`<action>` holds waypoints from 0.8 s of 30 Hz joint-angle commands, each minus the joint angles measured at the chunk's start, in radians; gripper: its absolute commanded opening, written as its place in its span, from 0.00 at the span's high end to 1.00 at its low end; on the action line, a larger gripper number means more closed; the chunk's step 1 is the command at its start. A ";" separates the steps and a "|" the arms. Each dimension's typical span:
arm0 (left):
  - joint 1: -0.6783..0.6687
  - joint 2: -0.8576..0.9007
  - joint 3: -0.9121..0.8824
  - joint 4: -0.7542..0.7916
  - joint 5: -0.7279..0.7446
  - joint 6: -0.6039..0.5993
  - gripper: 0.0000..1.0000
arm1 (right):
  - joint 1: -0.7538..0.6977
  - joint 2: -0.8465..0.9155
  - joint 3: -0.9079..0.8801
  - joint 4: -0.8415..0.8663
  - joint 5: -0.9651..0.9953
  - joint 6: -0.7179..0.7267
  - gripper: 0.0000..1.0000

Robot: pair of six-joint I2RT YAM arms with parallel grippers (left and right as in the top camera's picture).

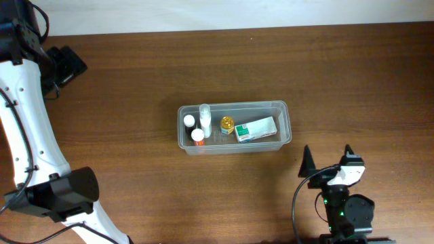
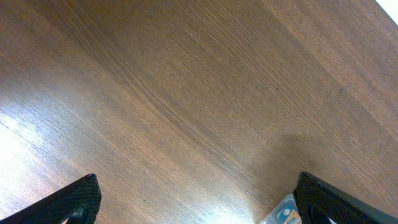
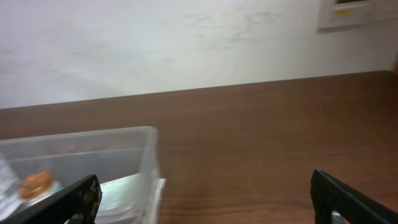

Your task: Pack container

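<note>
**Tub lies crosswise on a dark wood table, both grippers wide open**

The table (image 1: 135, 81) is dark brown wood with a fine straight grain. It shines where light falls on it in the left wrist view. Beyond its far edge stands a plain white wall (image 3: 186, 43).

The container (image 1: 234, 104) sits near the middle of the table, open side up and flat on the wood. Its long axis runs left to right in the overhead view, parallel to the table's far edge. Its 2 short ends face the 2 arms.

Inside the container, 2 white-capped bottles (image 1: 189, 121) stand at its left end. A clear tube (image 1: 205, 112) is just beside them. A yellow-capped jar (image 1: 226, 123) is at the container's middle. A white-and-green carton (image 1: 256, 129) lies tilted in its right half.

The right gripper (image 3: 208, 202) is on the near side of the container, just past its right end. Its jaws are spread wide and hold nothing. Its camera sees the container's right end wall at lower left.

The left gripper (image 2: 205, 202) is well apart from the container. It looks down at bare wood, with its jaws also spread wide and holding nothing.
</note>
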 commanded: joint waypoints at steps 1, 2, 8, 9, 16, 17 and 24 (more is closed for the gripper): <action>0.002 -0.005 0.009 0.000 0.003 0.016 0.00 | 0.050 -0.009 -0.005 -0.006 0.009 -0.004 0.02; 0.002 -0.002 0.009 0.000 0.002 0.016 0.00 | 0.055 -0.009 -0.005 -0.006 0.009 -0.004 0.02; 0.002 0.014 0.007 0.000 0.003 0.016 0.00 | 0.059 -0.008 -0.005 -0.006 0.009 -0.004 0.02; 0.002 0.013 0.007 0.000 0.003 0.016 0.00 | 0.059 -0.008 -0.005 -0.006 0.009 -0.004 0.02; -0.004 -0.048 0.007 0.000 0.003 0.016 0.00 | 0.059 -0.008 -0.005 -0.006 0.010 -0.004 0.02; -0.008 -0.068 0.007 0.000 0.002 0.016 0.00 | 0.059 -0.008 -0.005 -0.006 0.009 -0.004 0.02; -0.121 -0.267 0.007 0.000 0.003 0.016 0.00 | 0.059 -0.008 -0.005 -0.006 0.009 -0.005 0.02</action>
